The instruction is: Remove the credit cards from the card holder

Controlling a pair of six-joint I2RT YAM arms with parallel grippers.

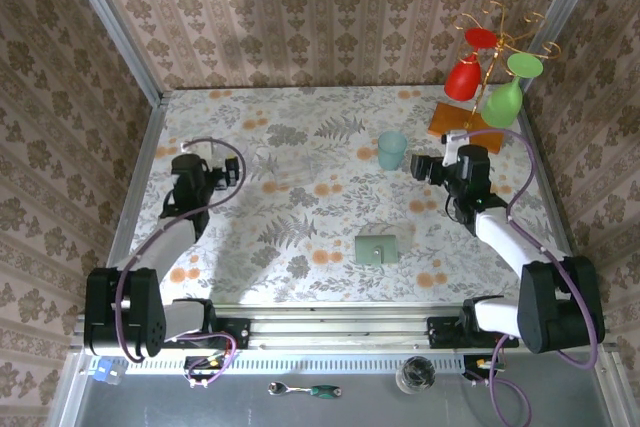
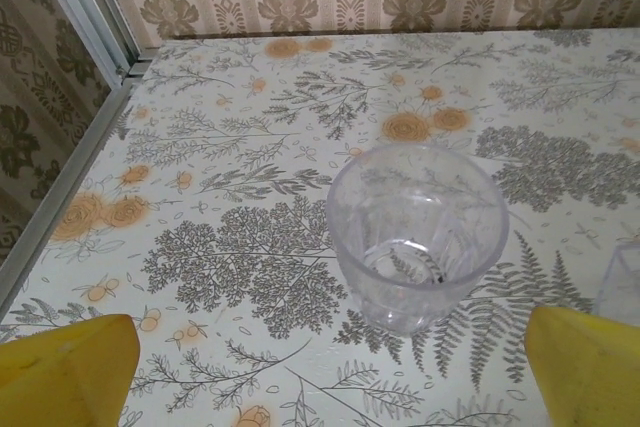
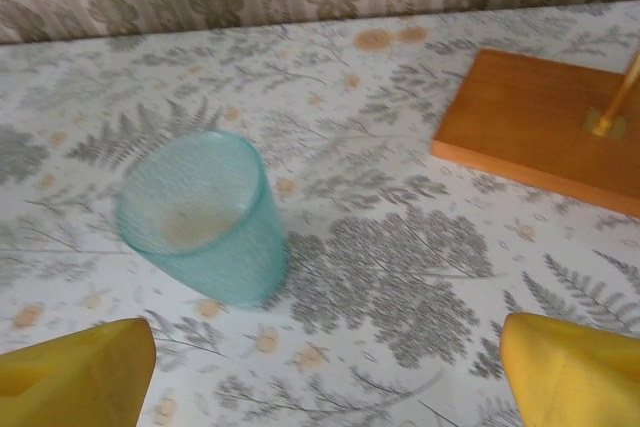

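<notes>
Holder (image 1: 376,247) lies flat on the table (image 1: 300,127), front centre, between the two arms and well apart from both grippers; cards are presumably tucked inside. Risk: the soft holder may slide or lift whole if one gripper pulls a card with nothing pinning it down, and so flat a thing is hard to pinch off the surface. A careless reach could also knock the teal cup (image 3: 200,222), just ahead of the right gripper (image 3: 322,372). That gripper is spread wide, holding nothing; the left gripper (image 2: 325,372) likewise gapes empty, facing a clear glass (image 2: 415,232)
</notes>
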